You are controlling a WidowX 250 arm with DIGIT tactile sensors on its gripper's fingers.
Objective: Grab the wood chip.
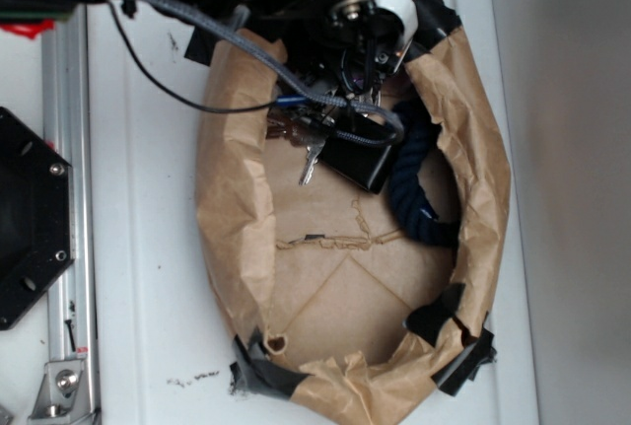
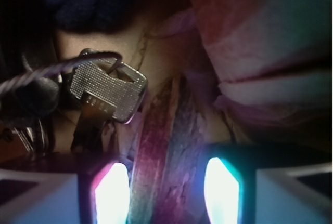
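Glowing gripper fingers (image 2: 112,193) stood apart, the open claw (image 2: 166,193) straddling the flat, streaky dark brown wood chip (image 2: 166,151) lying between them. Just left sat a silver metal key bunch (image 2: 106,91), all inside the crumpled brown paper nest (image 1: 232,198).

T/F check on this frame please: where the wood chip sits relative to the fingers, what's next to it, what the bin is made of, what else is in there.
1. The wood chip lies between the two lit fingers of the gripper. True.
2. The keys lie to the right of the wood chip in the wrist view. False: they lie to its left.
3. The bin is brown paper. True.
4. A yellow rope lies in the bin. False: the rope is dark blue.
5. The gripper hangs outside the bin. False: it is down inside it, at the end nearest the arm.
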